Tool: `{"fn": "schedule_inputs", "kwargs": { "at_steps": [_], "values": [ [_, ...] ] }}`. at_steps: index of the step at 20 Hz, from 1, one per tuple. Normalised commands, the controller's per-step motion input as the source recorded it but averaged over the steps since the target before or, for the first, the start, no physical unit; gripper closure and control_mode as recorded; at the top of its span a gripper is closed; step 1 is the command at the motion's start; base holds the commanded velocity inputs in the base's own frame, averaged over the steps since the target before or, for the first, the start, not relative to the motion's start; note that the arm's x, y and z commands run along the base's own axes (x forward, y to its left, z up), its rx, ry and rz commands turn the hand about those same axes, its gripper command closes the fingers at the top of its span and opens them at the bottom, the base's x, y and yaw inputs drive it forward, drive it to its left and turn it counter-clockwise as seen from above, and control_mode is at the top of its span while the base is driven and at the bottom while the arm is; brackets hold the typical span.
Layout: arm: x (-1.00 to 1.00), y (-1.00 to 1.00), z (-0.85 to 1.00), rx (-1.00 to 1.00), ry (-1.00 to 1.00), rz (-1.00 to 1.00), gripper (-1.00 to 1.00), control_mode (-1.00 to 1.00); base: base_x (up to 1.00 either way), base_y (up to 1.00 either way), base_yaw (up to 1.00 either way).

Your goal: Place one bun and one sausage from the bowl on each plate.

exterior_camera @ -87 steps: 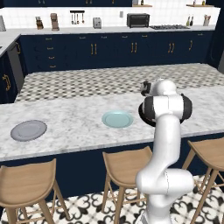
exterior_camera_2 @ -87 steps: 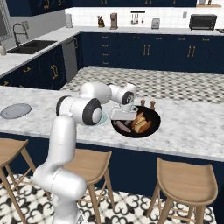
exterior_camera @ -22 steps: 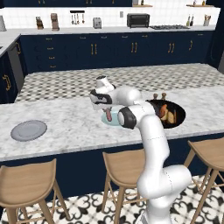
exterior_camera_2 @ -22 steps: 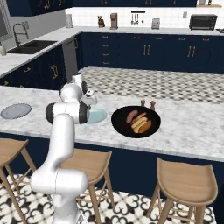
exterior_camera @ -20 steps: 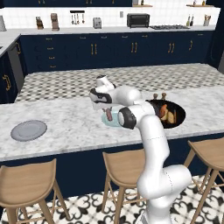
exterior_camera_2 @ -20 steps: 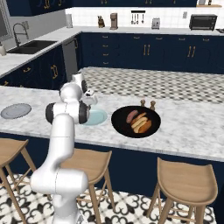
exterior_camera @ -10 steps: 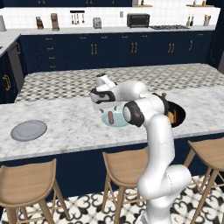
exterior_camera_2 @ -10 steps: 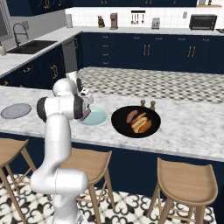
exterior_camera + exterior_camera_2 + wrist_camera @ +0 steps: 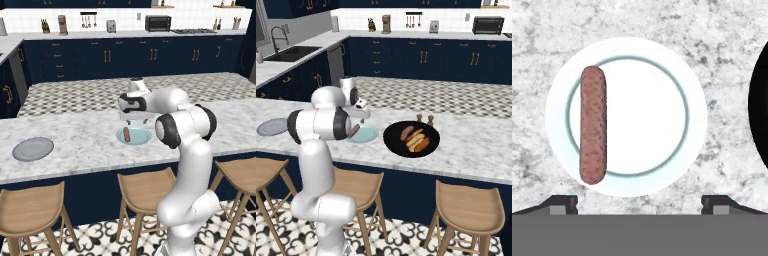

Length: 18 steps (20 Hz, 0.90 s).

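One sausage (image 9: 592, 125) lies flat on the light blue plate (image 9: 662, 172), toward one side of it. Directly above this plate the pincer (image 9: 135, 119) hangs spread wide, grasping nothing. Beside the plate, on the marble desk (image 9: 466, 145), sits the black bowl (image 9: 431, 131) with a sausage and buns (image 9: 416, 141); the grey plate (image 9: 32, 149) lies well apart from it.

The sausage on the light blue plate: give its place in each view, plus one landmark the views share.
Left base view: the sausage lies on the left part of the light blue plate, just below the gripper.
Right base view: the sausage sits at the plate's left edge, partly behind the arm.
Hand view: the sausage lies lengthwise on the plate's left side.
Shared landmark: the light blue plate itself.
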Motion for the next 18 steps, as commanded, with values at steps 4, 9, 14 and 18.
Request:
{"fn": "schedule_inputs", "kwargs": {
  "at_steps": [4,9,14,18],
  "values": [
    [-0.27,-1.00,0.37,0.02,0.00,0.00,-1.00,-1.00,0.00,0.00,0.00],
    [-0.37,-1.00,-0.01,-0.09,-0.07,0.00,-1.00,-1.00,0.00,0.00,0.00],
    [-0.11,-1.00,0.12,0.02,-0.04,0.00,-1.00,-1.00,0.00,0.00,0.00],
    [0.00,-1.00,0.00,0.00,0.00,0.00,-1.00,-1.00,0.00,0.00,0.00]
  ]
}}
